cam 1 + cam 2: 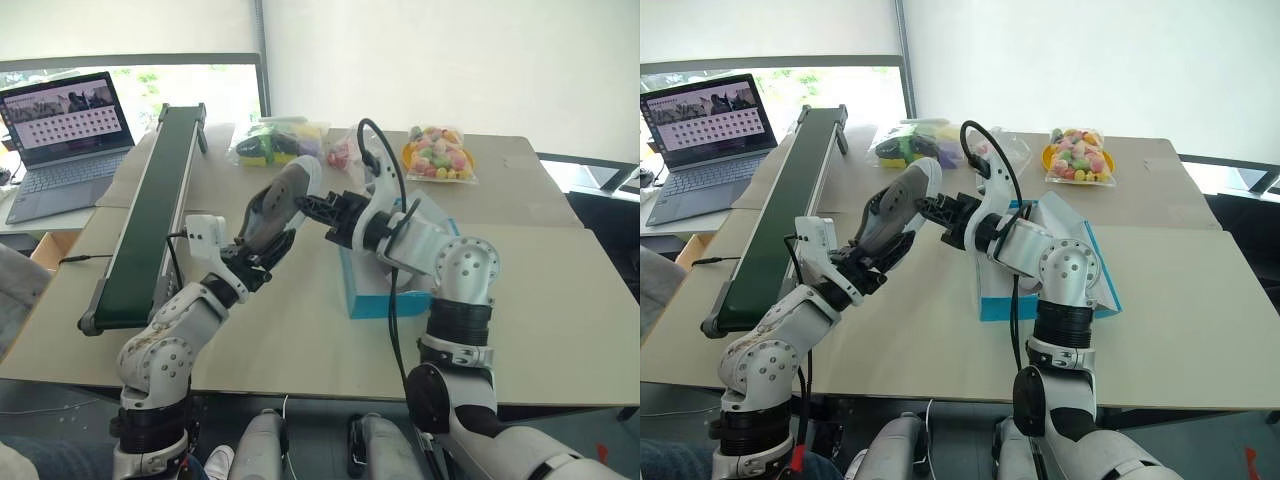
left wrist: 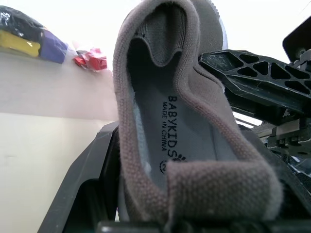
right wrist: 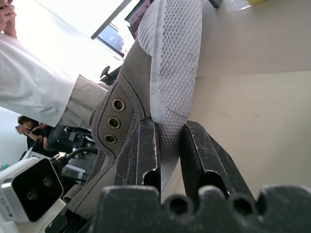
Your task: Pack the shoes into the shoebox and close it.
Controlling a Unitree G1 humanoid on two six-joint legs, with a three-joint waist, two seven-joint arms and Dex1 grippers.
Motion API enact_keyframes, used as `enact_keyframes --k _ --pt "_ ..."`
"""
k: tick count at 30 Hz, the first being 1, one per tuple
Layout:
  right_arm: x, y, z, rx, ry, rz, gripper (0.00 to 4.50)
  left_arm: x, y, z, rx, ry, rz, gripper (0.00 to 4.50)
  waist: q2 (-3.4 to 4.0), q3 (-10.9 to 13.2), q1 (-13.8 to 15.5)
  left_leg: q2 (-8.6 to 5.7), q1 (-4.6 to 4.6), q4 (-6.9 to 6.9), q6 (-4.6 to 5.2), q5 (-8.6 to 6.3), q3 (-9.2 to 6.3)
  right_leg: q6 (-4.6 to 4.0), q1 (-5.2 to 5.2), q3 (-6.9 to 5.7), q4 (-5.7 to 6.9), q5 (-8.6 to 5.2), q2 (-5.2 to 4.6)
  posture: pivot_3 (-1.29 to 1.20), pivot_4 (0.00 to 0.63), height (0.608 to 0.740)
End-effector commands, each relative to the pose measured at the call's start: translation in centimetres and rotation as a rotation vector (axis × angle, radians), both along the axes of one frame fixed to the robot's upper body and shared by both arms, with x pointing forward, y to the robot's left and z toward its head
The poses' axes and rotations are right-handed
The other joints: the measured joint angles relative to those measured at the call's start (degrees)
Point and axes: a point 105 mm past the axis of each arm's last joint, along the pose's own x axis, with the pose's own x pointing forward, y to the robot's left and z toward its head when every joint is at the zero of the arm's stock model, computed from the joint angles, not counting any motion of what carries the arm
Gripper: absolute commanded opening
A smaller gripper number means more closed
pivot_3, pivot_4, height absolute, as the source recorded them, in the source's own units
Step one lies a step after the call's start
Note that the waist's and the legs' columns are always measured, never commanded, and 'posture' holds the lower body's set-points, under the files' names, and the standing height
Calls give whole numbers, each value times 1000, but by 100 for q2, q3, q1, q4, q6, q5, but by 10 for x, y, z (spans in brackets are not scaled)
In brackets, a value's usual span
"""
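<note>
A small grey shoe (image 1: 277,203) with a whitish sole is held up above the table between both arms. My left gripper (image 1: 262,250) is shut on its heel end, and the left wrist view looks into the shoe's (image 2: 170,131) opening. My right gripper (image 1: 312,206) is shut on the shoe from the other side, its two fingers pinching the edge of the textured sole (image 3: 172,73). The bright blue shoebox (image 1: 372,302) lies on the table under my right arm, which hides most of it.
A long dark conveyor belt (image 1: 150,210) runs along the table's left side, with a laptop (image 1: 65,135) beyond it. Clear bags of colourful items (image 1: 440,152) lie at the table's far edge. A person's white sleeve (image 3: 34,92) appears in the right wrist view.
</note>
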Motion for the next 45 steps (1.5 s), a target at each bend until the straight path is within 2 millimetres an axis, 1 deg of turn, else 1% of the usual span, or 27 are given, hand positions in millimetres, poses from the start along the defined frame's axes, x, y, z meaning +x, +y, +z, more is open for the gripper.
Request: enact_keyframes --k 1,2,3,5,7,8,10,14,19,22,24,26,33,36,40,45 --pt "-3 12 23 141 -30 12 401 -1 -5 9 18 -51 -20 3788 0 0 -1 0 -1 0 0 0 0 0 0 0 0 0 0 0 150 701" --pt "0 8 24 156 -25 -14 401 0 -6 8 22 -49 -19 4198 0 0 0 0 0 0 0 0 0 0 0 0 0 0 0 0 150 701" --pt "7 1 27 178 -17 -61 401 -1 -6 7 10 -41 -22 4459 0 0 5 0 0 0 0 0 0 0 0 0 0 0 0 0 150 701" --pt "20 -17 33 169 -32 -146 401 -1 -5 4 5 -27 -24 4459 0 0 19 -1 -1 0 0 0 0 0 1 -1 -1 0 0 0 150 701" --pt "32 -40 46 159 -65 -216 401 -3 -4 -2 35 -16 -29 4459 2 1 15 -1 -2 0 0 0 0 1 0 0 -4 0 0 0 150 701" --pt "36 -50 53 141 -90 -243 401 -3 -4 -4 47 -12 -30 4459 12 8 5 -1 -2 0 0 0 1 1 -1 0 -4 0 -1 0 150 701" --pt "41 -64 61 89 -116 -263 401 -4 -5 -8 61 -2 -30 4459 29 20 6 -3 -5 0 0 0 3 2 -5 3 -4 1 -1 0 150 701" --pt "49 -86 49 -188 -105 -275 401 -4 -8 -13 67 8 -40 4459 28 19 37 -6 -5 -11 2 1 2 2 -2 2 -14 -2 -1 0 150 701" --pt "45 -103 37 -389 -43 -205 401 -3 -13 -16 68 19 -49 4459 31 21 4 -7 -5 -10 15 8 10 4 -3 9 -14 0 -4 0 150 701" --pt "42 -113 17 -521 20 -176 401 -4 -15 -18 64 22 -55 4459 37 25 0 -6 -4 -10 25 15 8 4 -5 8 -10 0 -4 0 150 701" --pt "42 -119 8 -571 45 -168 401 -5 -16 -19 60 26 -57 4459 37 25 2 -5 -3 -10 25 15 5 4 -4 7 -11 0 -2 0 150 701" --pt "41 -121 3 -596 66 -144 401 -6 -16 -20 54 32 -59 4459 37 25 4 -6 -4 -9 24 14 5 4 -3 7 -12 0 -3 0 150 701" --pt "40 -123 -4 -679 92 -59 401 -9 -17 -24 40 47 -55 4459 38 26 16 -7 -4 -8 25 14 7 5 -5 8 -13 1 -4 0 150 701" --pt "40 -121 -15 -749 88 -12 401 -10 -19 -25 36 49 -57 4459 38 26 20 -6 -4 -8 23 14 6 4 -4 8 -12 1 -4 0 150 701" --pt "35 -123 -44 -848 108 60 401 -12 -21 -25 22 55 -53 4459 38 26 28 -7 -4 -8 4 2 6 4 -5 7 -12 0 -4 0 150 701" --pt "29 -124 -65 -901 133 111 401 -15 -21 -27 17 63 -45 4459 38 26 57 -8 -5 -8 5 2 7 5 -4 8 -14 0 -4 0 150 701"
